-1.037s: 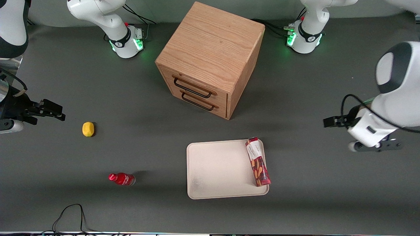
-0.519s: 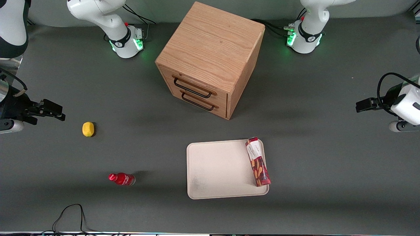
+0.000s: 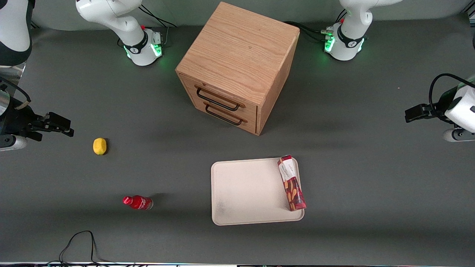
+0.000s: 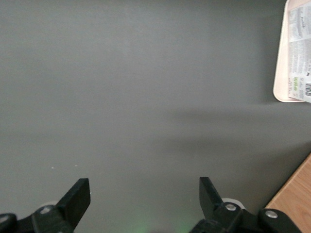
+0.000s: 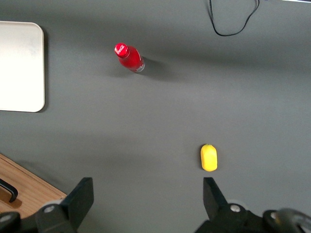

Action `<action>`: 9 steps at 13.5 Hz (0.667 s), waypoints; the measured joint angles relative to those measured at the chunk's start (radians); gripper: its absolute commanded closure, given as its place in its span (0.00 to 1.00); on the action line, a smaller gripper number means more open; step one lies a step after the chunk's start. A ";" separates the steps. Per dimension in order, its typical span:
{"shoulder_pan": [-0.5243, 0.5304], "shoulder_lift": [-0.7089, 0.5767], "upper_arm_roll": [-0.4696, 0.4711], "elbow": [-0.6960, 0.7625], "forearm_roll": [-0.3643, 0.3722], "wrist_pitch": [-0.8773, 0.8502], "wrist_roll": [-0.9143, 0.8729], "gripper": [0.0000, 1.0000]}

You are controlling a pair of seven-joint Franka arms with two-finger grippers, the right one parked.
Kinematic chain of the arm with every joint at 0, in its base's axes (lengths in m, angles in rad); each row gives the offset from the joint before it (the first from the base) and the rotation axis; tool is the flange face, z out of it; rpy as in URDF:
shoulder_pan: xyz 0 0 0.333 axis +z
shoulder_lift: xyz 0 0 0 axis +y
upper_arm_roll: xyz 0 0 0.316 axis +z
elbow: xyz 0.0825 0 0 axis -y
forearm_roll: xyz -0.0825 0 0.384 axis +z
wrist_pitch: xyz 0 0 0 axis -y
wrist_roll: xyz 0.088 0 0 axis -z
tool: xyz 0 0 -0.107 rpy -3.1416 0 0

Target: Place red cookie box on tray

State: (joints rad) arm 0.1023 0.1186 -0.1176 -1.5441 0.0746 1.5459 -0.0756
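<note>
The red cookie box lies on the tray; the gripper hangs released well apart over bare tabletop, wooden drawer cabinet nearby.

Left wrist view: cookie box and tray cut off at the frame edge, box print too blurred to read. Claw shows fingertips only, spread wide apart over bare bench. Front view: working arm cropped at the edge.

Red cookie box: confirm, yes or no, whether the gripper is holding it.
No. The red cookie box lies on the tray, while the open gripper hovers over bare table.
</note>
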 measured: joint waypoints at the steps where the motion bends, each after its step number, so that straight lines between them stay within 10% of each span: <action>1: 0.005 0.000 0.004 0.007 0.005 -0.001 0.000 0.00; 9: 0.079 -0.001 0.018 0.032 0.011 -0.024 0.070 0.00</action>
State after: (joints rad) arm 0.1810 0.1174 -0.0993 -1.5123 0.0859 1.5224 -0.0051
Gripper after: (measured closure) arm 0.000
